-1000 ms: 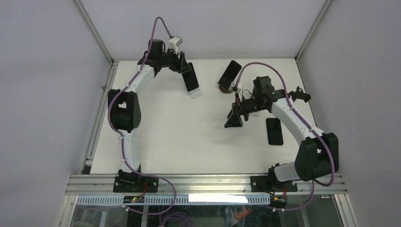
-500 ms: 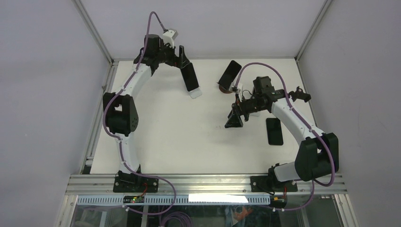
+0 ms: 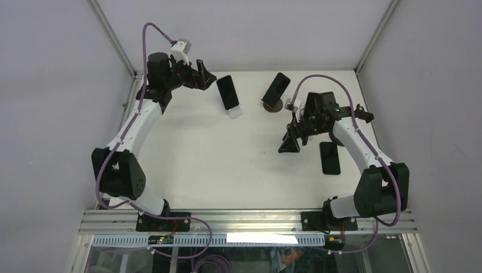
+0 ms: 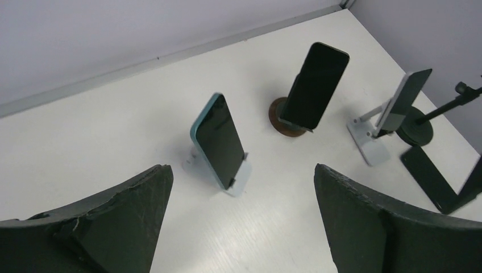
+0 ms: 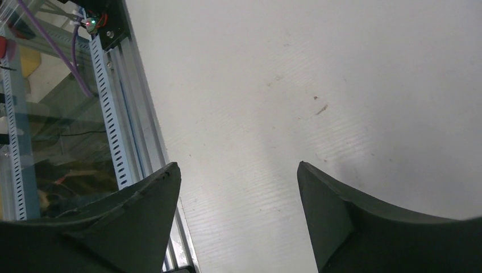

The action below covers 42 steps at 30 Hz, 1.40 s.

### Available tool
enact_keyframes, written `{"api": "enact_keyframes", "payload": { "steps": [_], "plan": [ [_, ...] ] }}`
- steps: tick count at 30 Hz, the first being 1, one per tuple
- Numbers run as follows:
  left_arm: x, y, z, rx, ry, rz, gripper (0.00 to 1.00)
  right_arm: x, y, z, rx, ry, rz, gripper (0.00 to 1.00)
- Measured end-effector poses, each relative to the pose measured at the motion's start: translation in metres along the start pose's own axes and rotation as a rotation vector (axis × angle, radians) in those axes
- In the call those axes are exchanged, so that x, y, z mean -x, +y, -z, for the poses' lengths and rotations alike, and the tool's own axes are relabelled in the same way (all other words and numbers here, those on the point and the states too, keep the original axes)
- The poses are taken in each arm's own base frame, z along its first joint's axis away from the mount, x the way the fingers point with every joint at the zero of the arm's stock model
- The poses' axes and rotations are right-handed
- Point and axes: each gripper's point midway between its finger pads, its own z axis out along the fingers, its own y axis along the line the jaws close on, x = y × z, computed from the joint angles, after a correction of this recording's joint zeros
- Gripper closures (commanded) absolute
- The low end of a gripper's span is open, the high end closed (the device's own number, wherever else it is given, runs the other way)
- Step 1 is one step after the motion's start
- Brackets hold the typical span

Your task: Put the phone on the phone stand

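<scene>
The black-screened phone with a pale blue edge [image 3: 228,92] leans back, tilted, on the small white stand [image 3: 234,111] at the far side of the white desk [image 3: 199,159], its lower end seated in the stand's lip. The left tool [image 3: 206,73] hangs just to the left of that phone, apart from it, jaws spread wide and holding nothing; its wrist view looks between the two dark fingers [image 4: 113,227] straight at the propped phone. To the right, well apart, a second black phone [image 3: 277,87] leans on a round brown base [image 3: 273,107]. Farther right in the left wrist view, a third dark phone [image 4: 410,91] rests on a white folding stand [image 4: 366,136]. A flat black phone [image 3: 329,158] lies face up on the desk near the right arm. The right tool [image 3: 290,143] hovers well above bare desk left of that flat phone, jaws parted and gripping nothing, with only white desk surface and the slotted aluminium rail [image 5: 113,114] beneath it.
</scene>
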Motion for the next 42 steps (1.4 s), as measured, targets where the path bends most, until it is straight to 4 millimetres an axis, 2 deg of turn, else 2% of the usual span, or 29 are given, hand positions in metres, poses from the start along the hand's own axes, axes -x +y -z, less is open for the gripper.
{"api": "enact_keyframes", "payload": {
  "steps": [2, 5, 8, 12, 15, 17, 21, 23, 31, 34, 38, 42],
  "plan": [
    [-0.005, -0.005, 0.022, 0.001, -0.014, 0.021, 0.01, -0.001, -0.006, 0.009, -0.030, -0.013, -0.004, 0.21],
    [-0.024, -0.009, 0.049, 0.006, -0.008, 0.052, 0.01, 0.002, -0.013, 0.027, -0.089, -0.052, 0.003, 0.20],
    [-0.060, -0.016, 0.069, 0.005, 0.039, 0.093, 0.01, 0.004, -0.015, 0.048, -0.155, -0.096, 0.022, 0.19],
    [-0.105, -0.019, 0.088, 0.017, 0.117, 0.134, 0.01, 0.005, -0.017, 0.074, -0.245, -0.147, 0.031, 0.13],
    [-0.123, -0.019, 0.103, 0.056, 0.141, 0.147, 0.01, 0.005, -0.017, 0.092, -0.310, -0.178, 0.029, 0.08],
    [-0.121, -0.021, 0.113, 0.070, 0.123, 0.138, 0.01, 0.005, -0.016, 0.102, -0.344, -0.195, 0.023, 0.06],
    [-0.096, -0.032, 0.131, 0.054, 0.034, 0.097, 0.01, 0.007, -0.017, 0.119, -0.400, -0.220, -0.022, 0.01],
    [-0.090, -0.037, 0.135, 0.039, 0.012, 0.088, 0.01, 0.013, -0.021, 0.132, -0.445, -0.231, -0.048, 0.01],
    [-0.098, -0.045, 0.136, -0.001, 0.039, 0.106, 0.01, 0.039, -0.051, 0.185, -0.707, -0.295, -0.204, 0.02],
    [-0.098, -0.045, 0.136, -0.002, 0.041, 0.106, 0.01, 0.042, -0.059, 0.202, -0.778, -0.327, -0.272, 0.08],
    [-0.099, -0.045, 0.136, -0.003, 0.044, 0.109, 0.01, 0.038, -0.075, 0.228, -0.906, -0.344, -0.370, 0.22],
    [-0.101, -0.045, 0.136, -0.002, 0.052, 0.114, 0.01, 0.027, -0.087, 0.238, -0.988, -0.331, -0.453, 0.39]
  ]
}}
